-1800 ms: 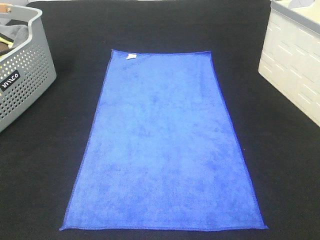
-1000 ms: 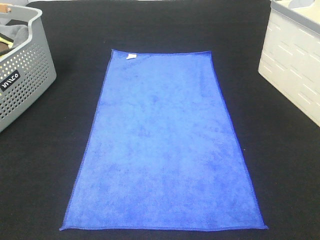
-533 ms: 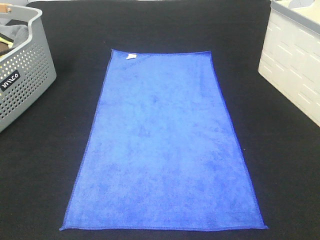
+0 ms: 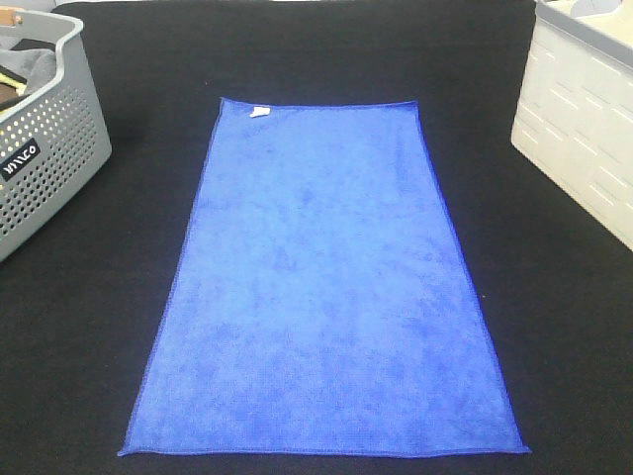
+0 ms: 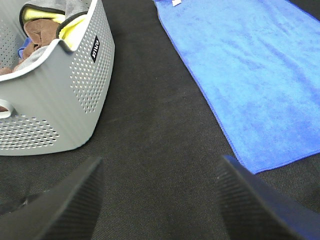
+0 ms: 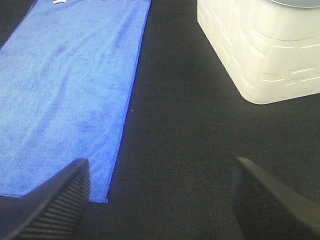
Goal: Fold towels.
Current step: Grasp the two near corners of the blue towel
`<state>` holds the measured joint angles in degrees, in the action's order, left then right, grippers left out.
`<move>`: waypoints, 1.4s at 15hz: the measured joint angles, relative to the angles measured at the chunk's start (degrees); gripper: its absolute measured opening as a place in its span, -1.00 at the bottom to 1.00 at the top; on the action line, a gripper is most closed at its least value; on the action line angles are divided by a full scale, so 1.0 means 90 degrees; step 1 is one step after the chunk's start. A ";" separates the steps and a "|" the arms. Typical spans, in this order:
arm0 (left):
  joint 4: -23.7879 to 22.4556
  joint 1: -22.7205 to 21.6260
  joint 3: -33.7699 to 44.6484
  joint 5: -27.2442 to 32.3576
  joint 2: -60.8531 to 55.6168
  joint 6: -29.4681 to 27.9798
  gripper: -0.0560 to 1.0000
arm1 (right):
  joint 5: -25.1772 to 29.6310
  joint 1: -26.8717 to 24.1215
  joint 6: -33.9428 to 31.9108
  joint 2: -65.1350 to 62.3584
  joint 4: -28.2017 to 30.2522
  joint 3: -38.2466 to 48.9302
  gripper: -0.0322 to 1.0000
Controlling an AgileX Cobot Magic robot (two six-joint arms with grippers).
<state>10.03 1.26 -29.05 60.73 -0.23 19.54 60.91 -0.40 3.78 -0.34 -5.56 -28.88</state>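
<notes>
On black table [image 4: 297, 49]: blue towel [image 4: 321, 287] flat; grey basket [image 4: 59, 188] label [image 4: 20, 158] unreadable; left tool [image 5: 157, 200], right tool [image 6: 160, 200] wide open, empty.

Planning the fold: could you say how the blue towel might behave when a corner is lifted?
The towel lies thin and flat, so it is probably floppy and light. Its fuzzy surface may drag on the black table.

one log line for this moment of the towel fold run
stage: pre-fold | towel: flat, unfolded | left pincer: open, empty | right pincer: open, empty
</notes>
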 joint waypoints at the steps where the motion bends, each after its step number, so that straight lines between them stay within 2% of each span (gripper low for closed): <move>1: 0.0000 0.0000 0.0000 0.0000 0.0000 0.0000 0.28 | 0.0000 0.0000 0.0000 0.0000 0.0000 0.0000 0.48; 21: 0.0000 0.0000 0.0000 0.0000 0.0000 0.0000 0.28 | 0.0000 0.0000 0.0000 0.0000 0.0000 0.0000 0.48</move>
<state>10.03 1.26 -29.05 60.73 -0.23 19.54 60.91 -0.40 3.78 -0.34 -5.56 -28.88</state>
